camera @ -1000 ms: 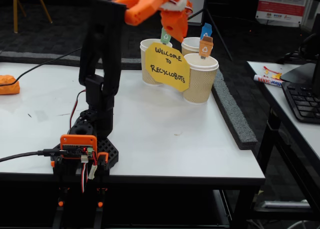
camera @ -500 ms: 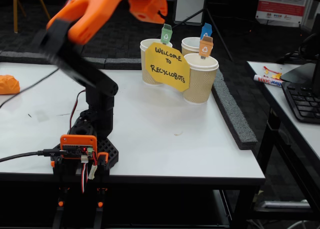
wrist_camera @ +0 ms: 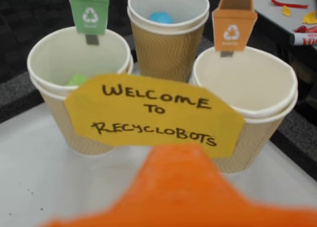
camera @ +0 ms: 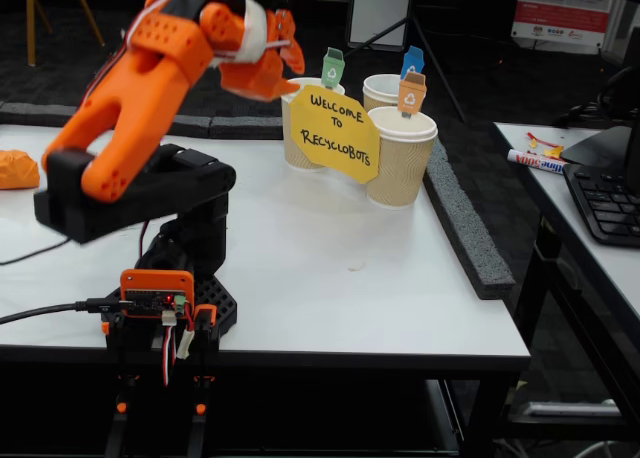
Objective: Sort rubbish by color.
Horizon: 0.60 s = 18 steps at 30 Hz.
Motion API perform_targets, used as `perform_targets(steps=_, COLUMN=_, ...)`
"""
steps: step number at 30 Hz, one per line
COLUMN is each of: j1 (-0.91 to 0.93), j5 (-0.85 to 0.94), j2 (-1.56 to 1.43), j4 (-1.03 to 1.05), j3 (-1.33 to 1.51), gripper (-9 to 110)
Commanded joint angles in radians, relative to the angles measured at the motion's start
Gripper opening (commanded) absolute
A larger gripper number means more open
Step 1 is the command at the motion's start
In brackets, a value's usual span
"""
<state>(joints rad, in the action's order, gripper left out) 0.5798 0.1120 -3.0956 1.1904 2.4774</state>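
Three paper cups stand behind a yellow sign (wrist_camera: 153,115). A pale green wad (wrist_camera: 77,80) lies in the green-tagged cup (wrist_camera: 49,63), and a light blue wad (wrist_camera: 162,17) lies in the back cup (wrist_camera: 166,48). The orange-tagged cup (wrist_camera: 247,113) shows only its bare inside. In the fixed view an orange wad (camera: 15,168) lies at the table's far left edge. My orange gripper (camera: 283,66) hangs in the air left of the cups (camera: 400,158), apart from them. It fills the bottom of the wrist view as a blur (wrist_camera: 183,155), so I cannot make out how its jaws stand. Nothing shows in them.
The arm's base (camera: 165,298) is clamped at the table's front edge, with cables running left. A dark foam strip (camera: 465,228) lines the right edge. On the neighbouring desk lie a marker (camera: 535,161) and a keyboard (camera: 605,203).
The arm has folded back and down, carrying the gripper from above the cups to the left and away from them. The cups, the sign and the orange wad have stayed put.
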Motion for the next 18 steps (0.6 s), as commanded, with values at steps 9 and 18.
perform_targets(steps=9, j1=-0.064, j5=0.018, j2=-0.101, j4=0.017, j3=-0.015, gripper=0)
perform_targets(steps=18, j1=-0.229, j5=0.018, j2=-0.101, j4=0.018, j3=-0.017, gripper=0)
